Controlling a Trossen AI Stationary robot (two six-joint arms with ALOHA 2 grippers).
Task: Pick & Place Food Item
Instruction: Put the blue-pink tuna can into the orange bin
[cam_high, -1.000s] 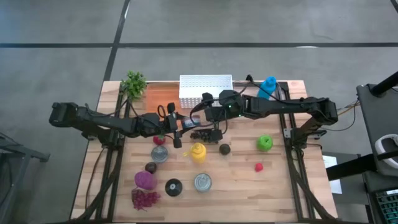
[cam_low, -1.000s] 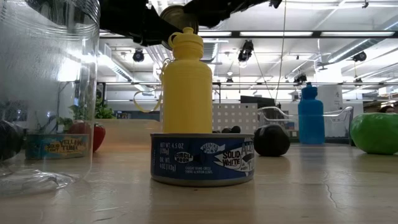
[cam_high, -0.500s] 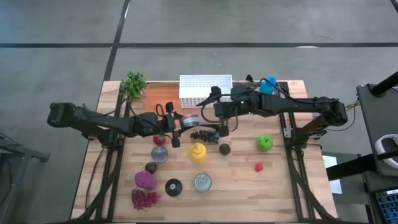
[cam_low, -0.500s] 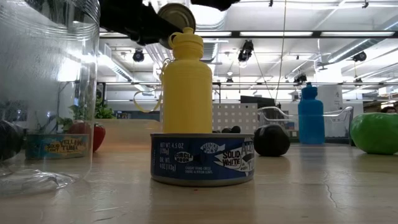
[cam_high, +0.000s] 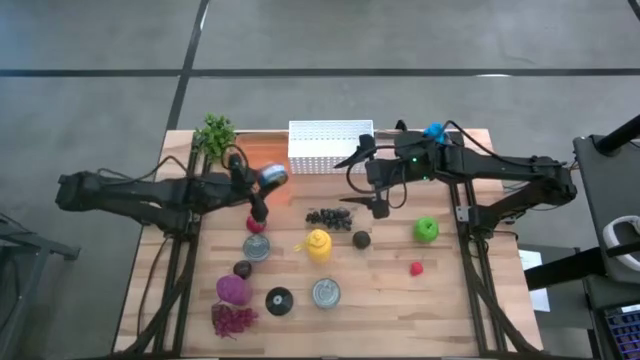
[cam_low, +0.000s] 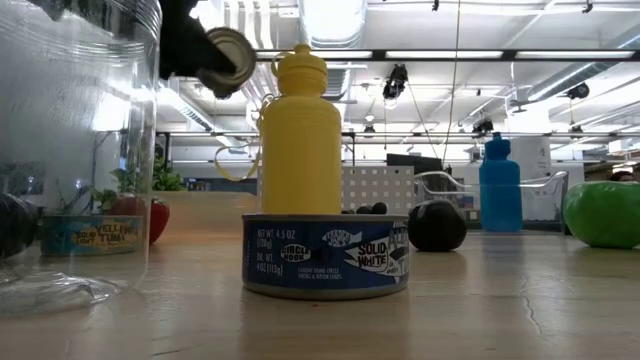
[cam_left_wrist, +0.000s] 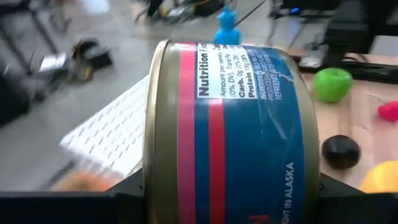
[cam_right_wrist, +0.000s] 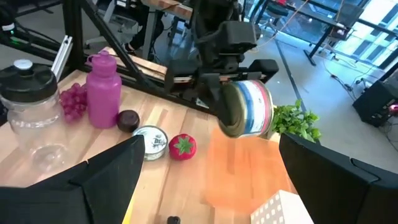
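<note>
Wooden planks of the table (cam_high: 440, 300) lie bare along the 3 to 5 o'clock side in the high view, and a small open patch sits between the two arms near the middle.

Clamped sideways in the left gripper (cam_high: 262, 186) is the round blue-and-red-labelled metal can (cam_high: 272, 176); it hangs in the air at about 10 o'clock of the table, near the orange mat (cam_high: 252, 153). The right gripper (cam_high: 378, 190) hovers at about 1 o'clock with its fingers spread wide and nothing between them.

Below the can sit a red strawberry (cam_high: 256, 224) and a small tuna tin (cam_high: 256, 247). A dark grape bunch (cam_high: 325, 216), a yellow plastic bottle (cam_high: 319, 245) and a dark round fruit (cam_high: 361, 239) crowd the centre, under and between the grippers. A white perforated box (cam_high: 329, 146) stands at 12 o'clock, a green apple (cam_high: 426, 230) at 3.
</note>
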